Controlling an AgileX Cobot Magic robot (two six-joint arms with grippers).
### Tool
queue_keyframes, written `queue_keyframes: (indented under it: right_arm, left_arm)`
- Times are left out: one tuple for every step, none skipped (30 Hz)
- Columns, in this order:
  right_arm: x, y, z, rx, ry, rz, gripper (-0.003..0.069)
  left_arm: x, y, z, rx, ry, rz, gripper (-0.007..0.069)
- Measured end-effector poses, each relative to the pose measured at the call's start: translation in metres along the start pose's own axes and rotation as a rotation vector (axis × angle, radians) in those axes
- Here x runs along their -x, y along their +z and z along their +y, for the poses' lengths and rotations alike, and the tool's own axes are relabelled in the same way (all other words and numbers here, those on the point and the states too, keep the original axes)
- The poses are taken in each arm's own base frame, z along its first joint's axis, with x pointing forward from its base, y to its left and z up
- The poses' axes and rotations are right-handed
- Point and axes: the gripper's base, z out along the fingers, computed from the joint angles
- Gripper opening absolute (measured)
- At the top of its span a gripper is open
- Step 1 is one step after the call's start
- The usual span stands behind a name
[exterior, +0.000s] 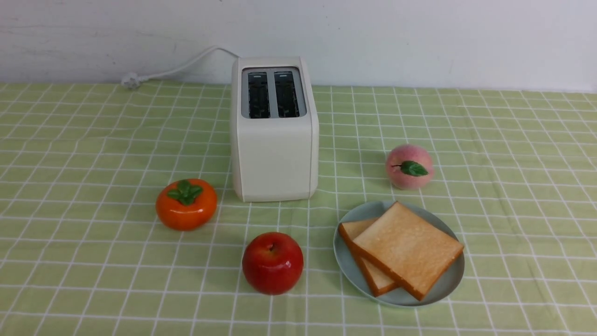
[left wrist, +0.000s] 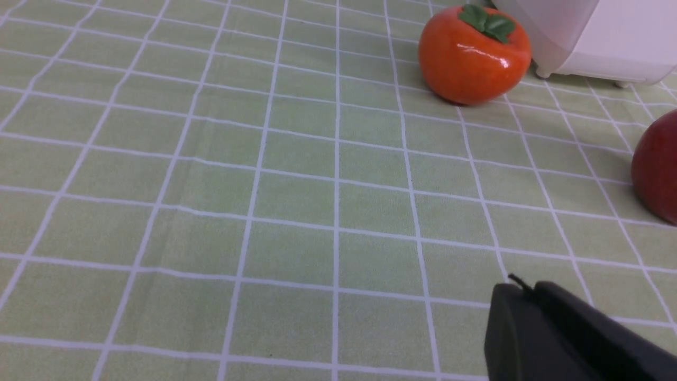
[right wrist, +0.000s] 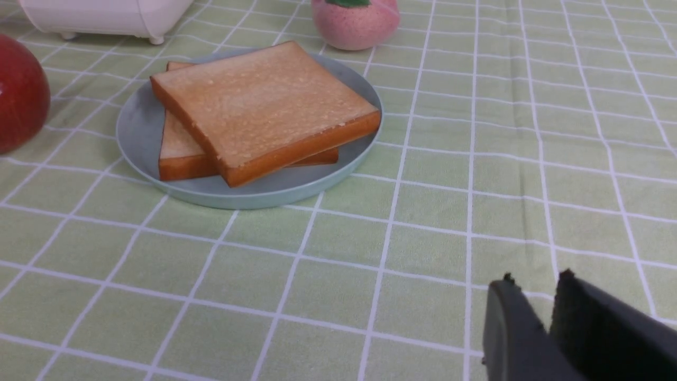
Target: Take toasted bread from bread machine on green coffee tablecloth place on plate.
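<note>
Front view, plate near apple

Bright even light, soft short shadows, small glare on the persimmon, mild softness throughout

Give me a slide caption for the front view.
Two toasted bread slices stacked on the plate; bread machine slots empty, with persimmon, apple and peach around.

Apple just left of plate, peach behind; right side open cloth
</note>
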Motion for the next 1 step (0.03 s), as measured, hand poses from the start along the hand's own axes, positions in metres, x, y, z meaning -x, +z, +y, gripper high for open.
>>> queue_keyframes:
  right_arm:
    - [0.0,0.0,0.0,0.0,0.0,0.0,0.0139]
  left_arm:
    - [0.0,0.0,0.0,0.0,0.0,0.0,0.0021]
